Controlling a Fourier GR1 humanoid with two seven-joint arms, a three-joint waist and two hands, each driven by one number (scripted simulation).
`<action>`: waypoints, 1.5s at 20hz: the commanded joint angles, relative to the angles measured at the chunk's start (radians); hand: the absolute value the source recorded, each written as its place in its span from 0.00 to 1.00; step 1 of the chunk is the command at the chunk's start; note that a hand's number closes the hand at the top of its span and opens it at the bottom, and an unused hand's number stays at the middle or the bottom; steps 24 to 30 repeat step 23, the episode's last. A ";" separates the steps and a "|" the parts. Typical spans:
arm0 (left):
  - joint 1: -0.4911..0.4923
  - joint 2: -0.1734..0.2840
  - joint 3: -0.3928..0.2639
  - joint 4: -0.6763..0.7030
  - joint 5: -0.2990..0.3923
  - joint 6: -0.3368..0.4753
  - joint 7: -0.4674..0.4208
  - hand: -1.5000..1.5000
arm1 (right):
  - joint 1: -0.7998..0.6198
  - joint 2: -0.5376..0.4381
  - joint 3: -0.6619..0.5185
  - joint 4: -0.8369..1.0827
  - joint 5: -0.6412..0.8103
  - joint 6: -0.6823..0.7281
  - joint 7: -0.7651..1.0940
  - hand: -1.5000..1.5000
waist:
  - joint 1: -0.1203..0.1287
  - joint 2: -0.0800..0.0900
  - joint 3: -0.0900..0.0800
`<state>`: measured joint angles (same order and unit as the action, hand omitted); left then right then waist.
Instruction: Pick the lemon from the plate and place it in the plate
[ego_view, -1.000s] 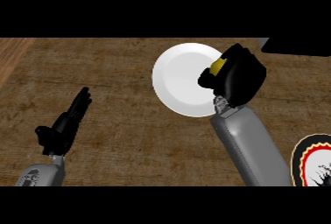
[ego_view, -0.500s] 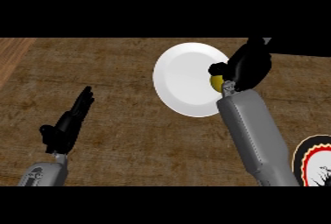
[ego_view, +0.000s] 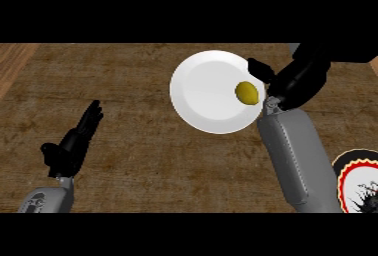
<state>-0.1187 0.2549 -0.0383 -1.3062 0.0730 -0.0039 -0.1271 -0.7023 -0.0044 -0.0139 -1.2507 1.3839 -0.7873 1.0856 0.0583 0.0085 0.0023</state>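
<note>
The lemon (ego_view: 247, 93) lies on the white plate (ego_view: 203, 95) toward three o'clock, long axis twelve-to-six; the right hand (ego_view: 299, 80), just beside it, holds nothing, fingers relaxed. The left hand (ego_view: 74, 142) rests open at eight o'clock.

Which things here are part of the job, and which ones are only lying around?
Part of the job:
lemon
white plate
patterned plate
right hand

Only there:
left hand, resting open at lower left
wooden counter

Small yellow oval lemon (ego_view: 247, 93) on round white plate (ego_view: 203, 90), black right hand (ego_view: 299, 80) at its 3 o'clock, fingers spread, black left hand (ego_view: 74, 142) resting open at 8 o'clock, patterned plate (ego_view: 354, 175) at 4 o'clock.
</note>
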 joint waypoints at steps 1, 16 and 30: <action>0.039 0.002 0.002 0.010 0.000 -0.006 -0.021 0.50 | 0.100 0.004 0.070 -0.074 -0.044 -0.266 0.183 0.00 | -0.014 -0.010 -0.001; 0.043 0.015 0.067 0.013 0.005 -0.001 -0.006 0.50 | 0.724 0.004 0.489 -0.373 0.107 -0.465 0.174 0.00 | -0.062 -0.009 -0.002; 0.054 0.012 0.079 0.059 -0.006 -0.041 -0.062 0.50 | 0.924 0.004 0.560 -0.435 0.199 -0.565 0.130 0.00 | -0.066 -0.009 -0.003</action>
